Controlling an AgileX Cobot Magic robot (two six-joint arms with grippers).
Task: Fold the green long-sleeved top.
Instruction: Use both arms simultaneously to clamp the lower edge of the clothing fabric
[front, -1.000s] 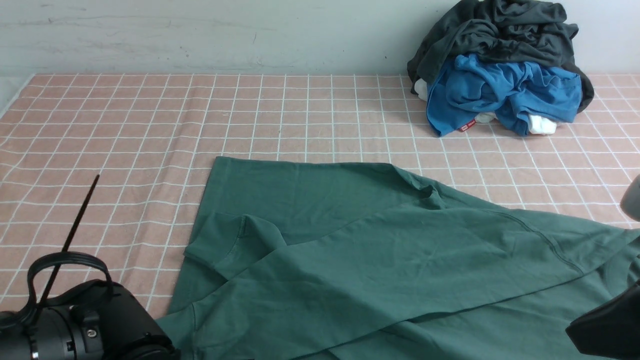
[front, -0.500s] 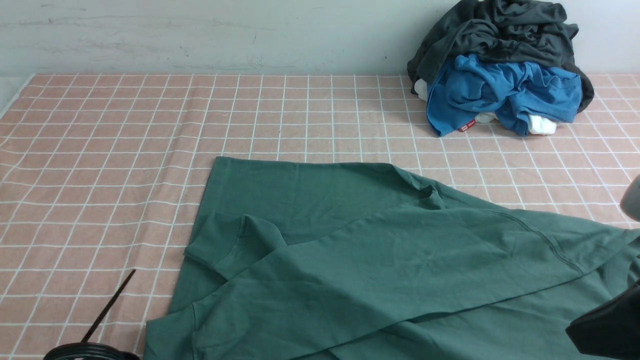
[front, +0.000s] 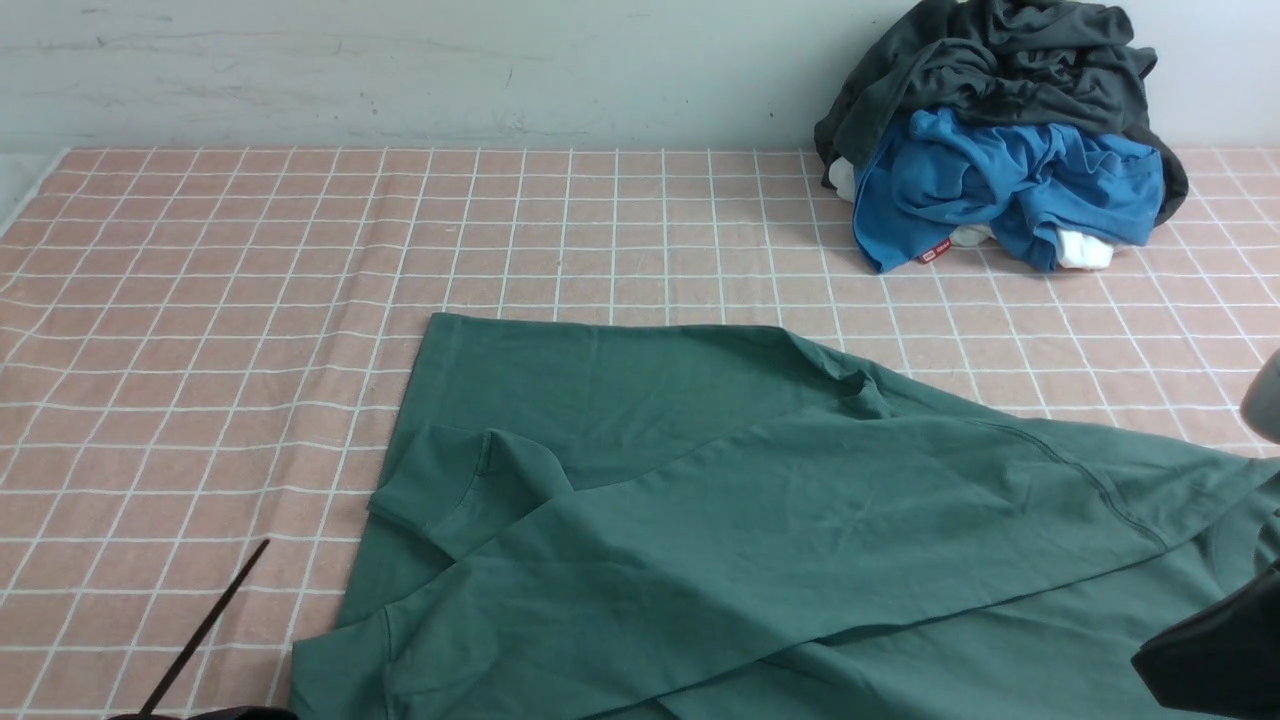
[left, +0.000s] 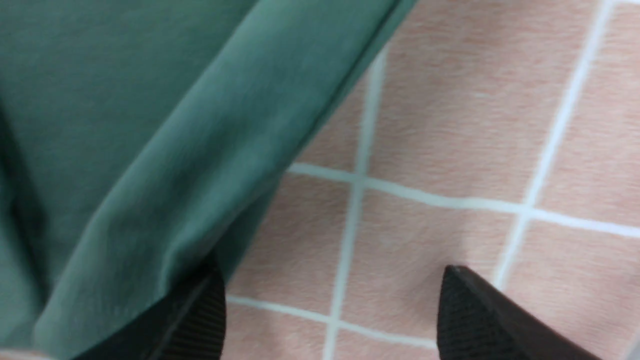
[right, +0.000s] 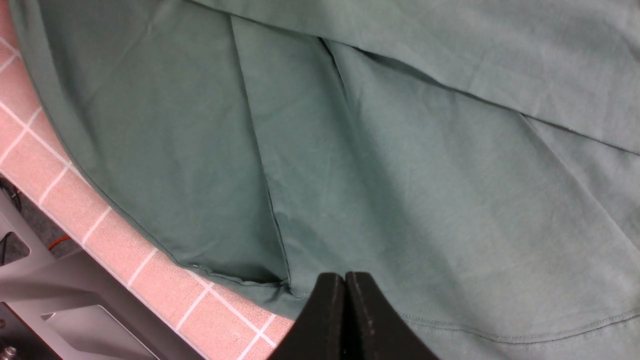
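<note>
I see green long-sleeved top spread on table, pink checked cover, at near edge, centre to right. Cuffed sleeve lies folded across body on left side. Left tool released, jaws wide apart over table. One finger sits at top's edge, fabric draped against it, nothing gripped. Right tool clenched, tips pressed together above top near stitched hem, no fabric visible between them. Far right corner: charcoal garment heaped over blue garment, well apart from top.
</note>
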